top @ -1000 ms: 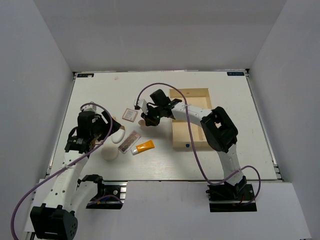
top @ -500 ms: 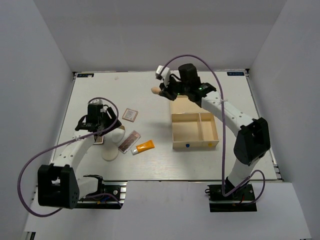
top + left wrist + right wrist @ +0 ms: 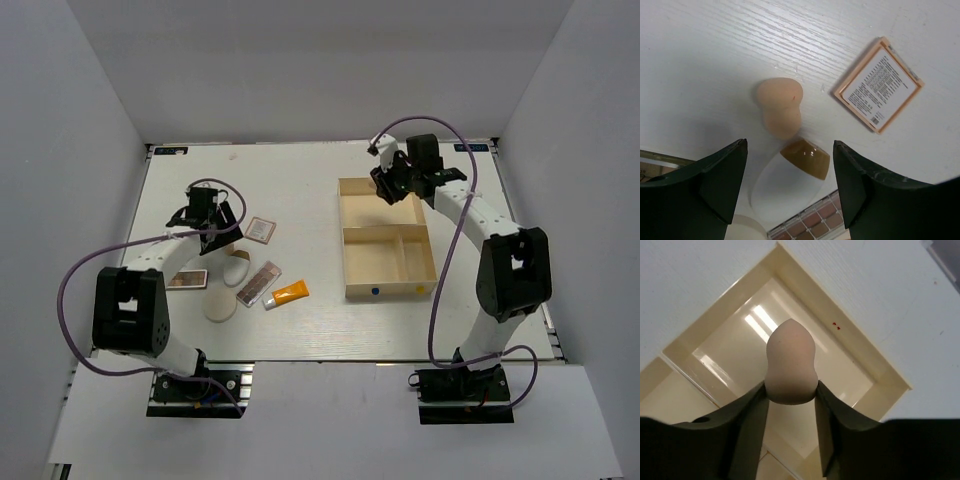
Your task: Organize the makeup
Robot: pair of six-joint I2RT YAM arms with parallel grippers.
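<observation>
Hanging over the far, larger compartment of the tray (image 3: 372, 258), the right end effector (image 3: 790, 386) is clenched on a peach sponge (image 3: 790, 365) (its narrow end points away from the fingers). The left end effector (image 3: 790, 145) hovers released above the counter (image 3: 715, 40), over a second sponge (image 3: 779, 107) and a white egg-shaped piece (image 3: 785, 185) lying just beside each other.

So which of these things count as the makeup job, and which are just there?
Job: held sponge, loose sponge, white egg, square compact, long palette, small palette, orange tube, round puff, cream tray.
Just there: table.
</observation>
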